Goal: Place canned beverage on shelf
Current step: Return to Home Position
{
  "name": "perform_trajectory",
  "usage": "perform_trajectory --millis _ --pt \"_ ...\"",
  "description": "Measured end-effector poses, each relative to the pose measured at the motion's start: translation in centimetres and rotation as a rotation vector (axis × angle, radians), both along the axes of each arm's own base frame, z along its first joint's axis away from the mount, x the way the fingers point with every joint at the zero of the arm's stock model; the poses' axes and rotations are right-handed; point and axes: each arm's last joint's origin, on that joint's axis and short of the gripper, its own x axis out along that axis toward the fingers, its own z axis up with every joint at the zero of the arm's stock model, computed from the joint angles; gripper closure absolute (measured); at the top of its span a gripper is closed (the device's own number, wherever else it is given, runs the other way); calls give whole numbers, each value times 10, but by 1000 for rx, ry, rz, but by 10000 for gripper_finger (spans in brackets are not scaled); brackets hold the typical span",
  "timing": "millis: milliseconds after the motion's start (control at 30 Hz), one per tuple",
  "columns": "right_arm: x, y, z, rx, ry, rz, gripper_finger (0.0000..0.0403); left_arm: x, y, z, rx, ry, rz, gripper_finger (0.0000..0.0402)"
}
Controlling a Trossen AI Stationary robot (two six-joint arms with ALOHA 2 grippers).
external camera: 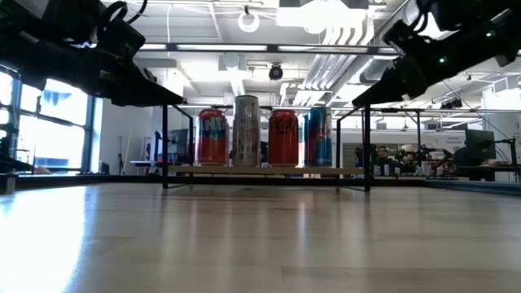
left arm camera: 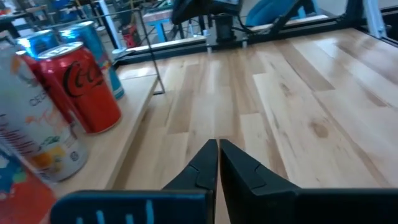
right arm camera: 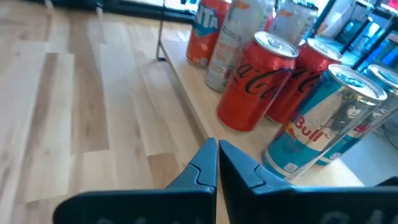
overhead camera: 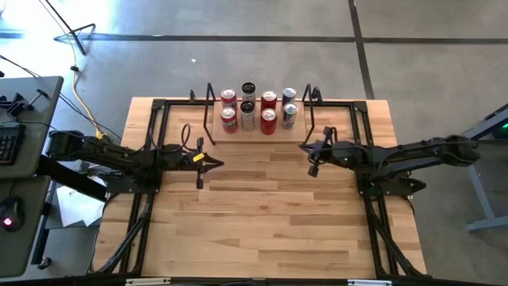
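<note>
The shelf [overhead camera: 216, 129] stands at the table's far middle, a light-wood board with a black wire frame [overhead camera: 209, 103] at each end. Several beverage cans [overhead camera: 268, 121] stand upright on it in two rows: red, white and blue ones [external camera: 282, 138]. My left gripper [overhead camera: 214, 164] hovers shut and empty over the table, in front of the shelf's left end. My right gripper [overhead camera: 304, 147] hovers shut and empty near the shelf's right end; its wrist view shows a red cola can [right arm camera: 255, 87] and a blue can [right arm camera: 317, 124] close ahead. Neither gripper touches a can.
Black arm mounts and rails [overhead camera: 151, 183] run along the table's left and right sides [overhead camera: 373, 187]. Bare wood [overhead camera: 262, 214] spreads across the middle and near part of the table. A desk with a keyboard [overhead camera: 12, 143] stands beyond the left edge.
</note>
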Motion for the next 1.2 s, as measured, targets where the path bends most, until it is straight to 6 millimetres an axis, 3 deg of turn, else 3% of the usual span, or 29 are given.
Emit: perform_trajectory --millis 200,567,767,1200 --pt "-18 7 -2 -43 -102 52 403 -2 4 3 -4 -21 10 399" --pt "-48 9 -26 -55 -267 116 403 -16 8 4 4 -114 28 399" --pt "-55 10 -24 -77 -312 158 403 -33 11 0 -3 -190 55 400" --pt "-66 10 -23 -103 -299 168 403 -49 13 3 6 -188 57 401"
